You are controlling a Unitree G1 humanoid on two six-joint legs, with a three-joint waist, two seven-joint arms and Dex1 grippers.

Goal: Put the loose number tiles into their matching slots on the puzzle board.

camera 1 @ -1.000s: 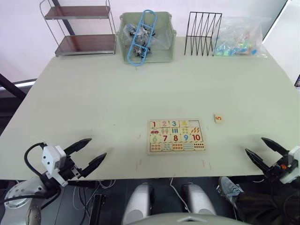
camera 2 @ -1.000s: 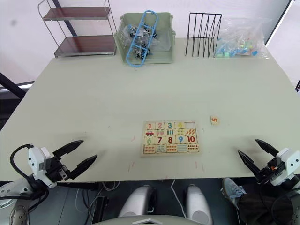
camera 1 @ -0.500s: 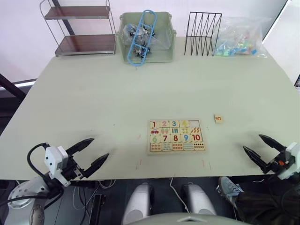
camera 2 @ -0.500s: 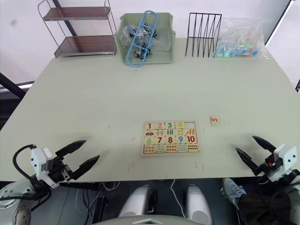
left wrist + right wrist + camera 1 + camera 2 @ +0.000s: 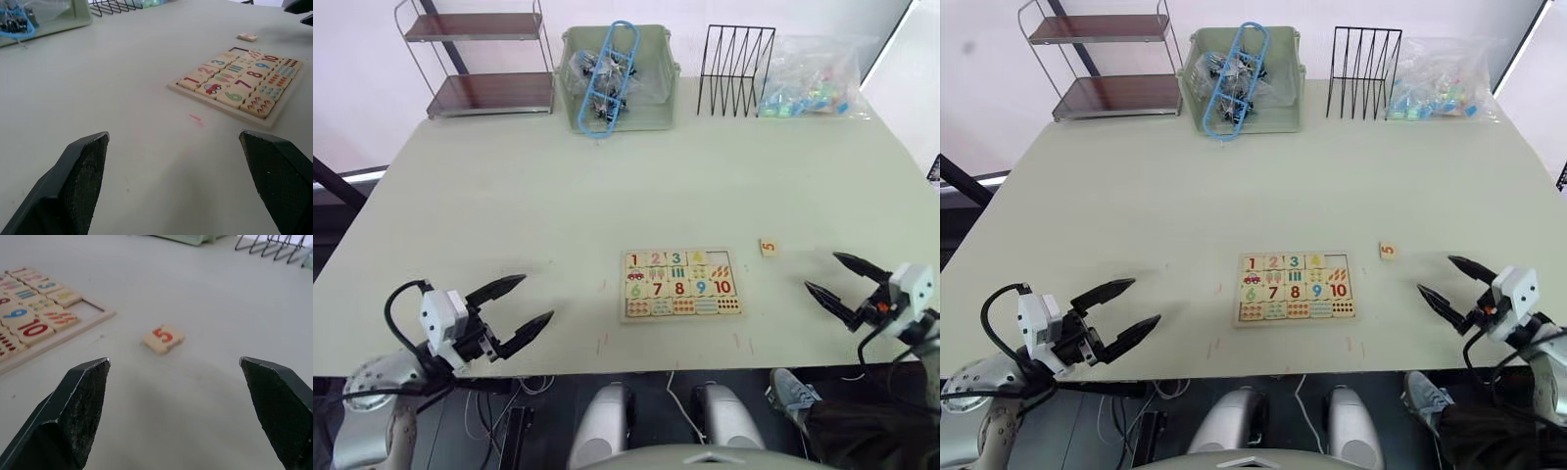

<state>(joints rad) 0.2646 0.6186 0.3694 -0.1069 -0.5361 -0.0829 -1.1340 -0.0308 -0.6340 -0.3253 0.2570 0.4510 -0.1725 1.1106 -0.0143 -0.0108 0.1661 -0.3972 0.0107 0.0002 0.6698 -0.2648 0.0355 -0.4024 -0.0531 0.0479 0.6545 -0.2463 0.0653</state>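
The puzzle board [image 5: 681, 285] lies flat near the table's front middle. Its top row holds tiles 1 to 4, and the slot [image 5: 721, 258] at the row's right end is bare. One loose tile, printed with an orange 5 [image 5: 769, 247], lies on the table just right of the board; the right wrist view shows this tile [image 5: 163, 338] ahead of the fingers. My right gripper [image 5: 833, 278] is open over the front right of the table, a short way right of and nearer than the tile. My left gripper [image 5: 523, 305] is open at the front left, far from the board [image 5: 237, 82].
Along the table's far edge stand a two-tier shelf [image 5: 485, 59], a green bin [image 5: 619, 78] with a blue clip frame, a black wire rack [image 5: 736, 56] and a clear bag of coloured pieces [image 5: 815, 76].
My right gripper has moved up and left over the table toward the 5 tile. My left gripper has moved a little right and forward. Board and tile lie unmoved.
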